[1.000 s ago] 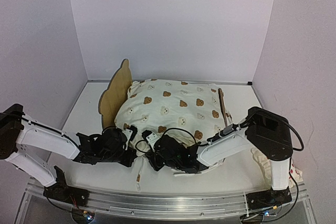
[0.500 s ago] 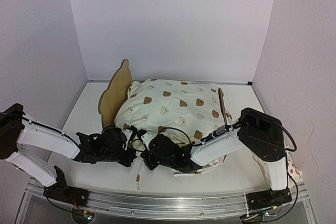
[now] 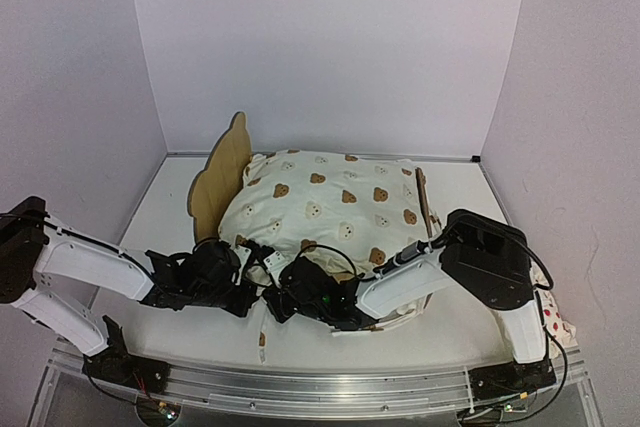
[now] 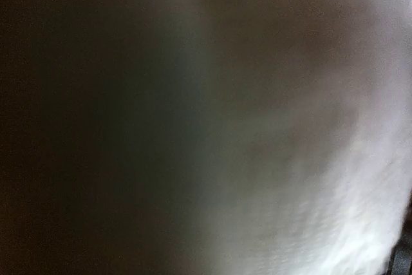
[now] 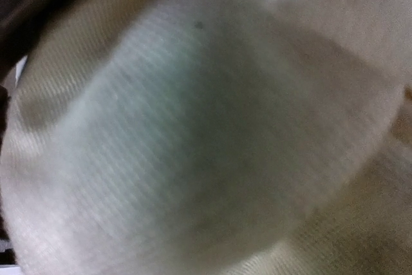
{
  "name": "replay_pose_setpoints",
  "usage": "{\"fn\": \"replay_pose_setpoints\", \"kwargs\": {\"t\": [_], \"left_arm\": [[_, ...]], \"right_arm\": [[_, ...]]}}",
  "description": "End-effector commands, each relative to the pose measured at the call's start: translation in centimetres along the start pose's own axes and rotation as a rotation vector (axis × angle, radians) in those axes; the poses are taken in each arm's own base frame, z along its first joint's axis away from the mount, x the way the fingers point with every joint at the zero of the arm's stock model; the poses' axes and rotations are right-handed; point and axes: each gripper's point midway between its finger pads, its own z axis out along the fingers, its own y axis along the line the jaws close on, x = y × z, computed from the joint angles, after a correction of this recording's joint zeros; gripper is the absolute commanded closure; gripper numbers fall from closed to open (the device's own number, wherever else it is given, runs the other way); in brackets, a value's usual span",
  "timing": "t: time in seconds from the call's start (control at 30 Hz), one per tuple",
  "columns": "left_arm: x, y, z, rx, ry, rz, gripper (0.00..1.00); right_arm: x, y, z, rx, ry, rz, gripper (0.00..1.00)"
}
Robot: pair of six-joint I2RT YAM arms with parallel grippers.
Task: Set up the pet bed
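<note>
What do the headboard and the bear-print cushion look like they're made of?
Pet bed headboard: pale, flat, thin panel with a matte tan face and cut bear-ear outline, likely plywood. Cushion: cream woven fabric, soft and puffy; the right wrist view shows a fine weave up close.

The top camera sits above and behind, looking down over the left arm (image 3: 80, 267) and the right arm (image 3: 420, 282), across the bench (image 3: 150, 232) to the back wall (image 3: 330, 47) — a far, wide view. Both wrist cameras are pressed very near to pale cloth (image 4: 322, 159). Top and right wrist views share the bear-print cushion (image 3: 330, 197) (image 5: 193, 127); the left shows only blur.
</note>
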Motion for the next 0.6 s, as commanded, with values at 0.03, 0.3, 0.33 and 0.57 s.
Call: {"fn": "replay_pose_setpoints", "kwargs": {"t": [0.03,0.3,0.33,0.57], "left_arm": [[-2.8,-2.0,0.0,0.058,-0.056,0.009,1.0],[-3.1,-2.2,0.0,0.06,-0.052,0.008,1.0],[-3.1,-2.2,0.0,0.06,-0.053,0.007,1.0],[-3.3,-2.3,0.2,0.057,-0.058,0.007,1.0]], "right_arm": [[-0.8,-0.3,1.1,0.029,-0.034,-0.043,0.74],[-0.4,-1.4,1.2,0.091,-0.033,-0.07,0.75],[-0.2,-1.4,1.3,0.093,-0.028,-0.072,0.75],[0.5,-0.9,1.9,0.071,0.001,-0.072,0.81]]}}
